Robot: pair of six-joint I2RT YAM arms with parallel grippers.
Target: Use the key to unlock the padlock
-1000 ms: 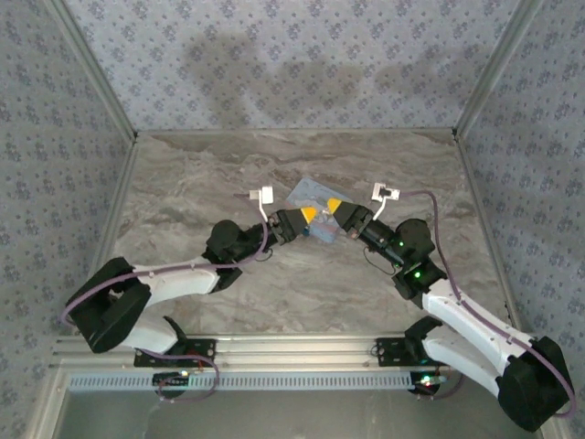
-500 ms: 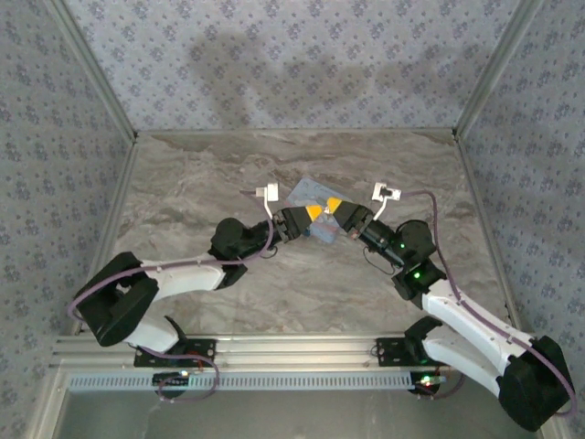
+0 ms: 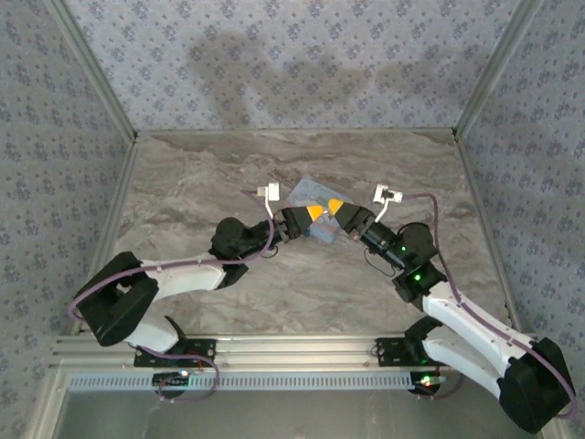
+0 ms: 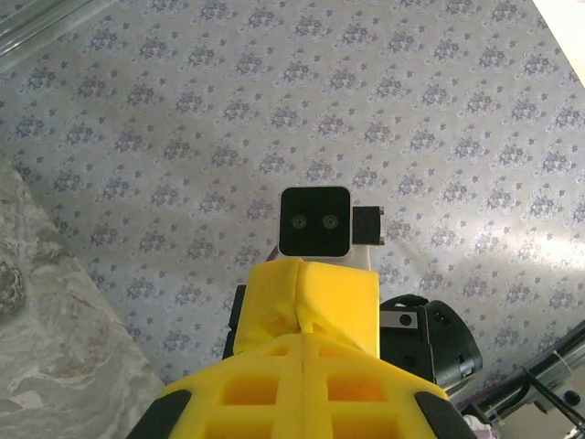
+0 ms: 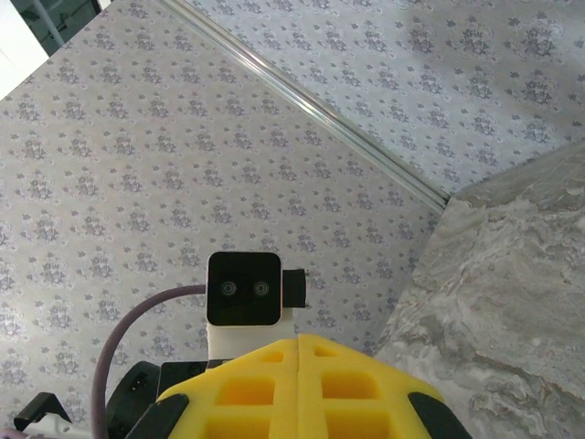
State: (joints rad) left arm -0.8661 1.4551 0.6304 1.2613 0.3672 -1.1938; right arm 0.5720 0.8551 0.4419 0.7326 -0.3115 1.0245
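Observation:
Over the middle of the marble table my two grippers meet tip to tip. My left gripper (image 3: 315,212) is shut, its yellow fingers (image 4: 302,366) pressed along one seam. It touches the yellow tips of my right gripper (image 3: 335,206), seen head-on (image 4: 315,297) in the left wrist view. The right gripper (image 5: 299,340) is shut too, with its pads flush together. Under both tips lies the pale blue cartoon tin (image 3: 307,191). The padlock and the key are hidden. I cannot tell whether anything thin sits between either pair of fingers.
Patterned walls (image 3: 274,64) close the table at the back and both sides. An aluminium rail (image 3: 274,352) runs along the near edge. The wrist cameras (image 3: 269,192) (image 3: 384,193) stick up beside the tips. Bare marble (image 3: 201,174) lies all round the tin.
My left gripper's jaws have closed, and it has edged a little right, up against the right gripper's tips. The right arm has barely moved.

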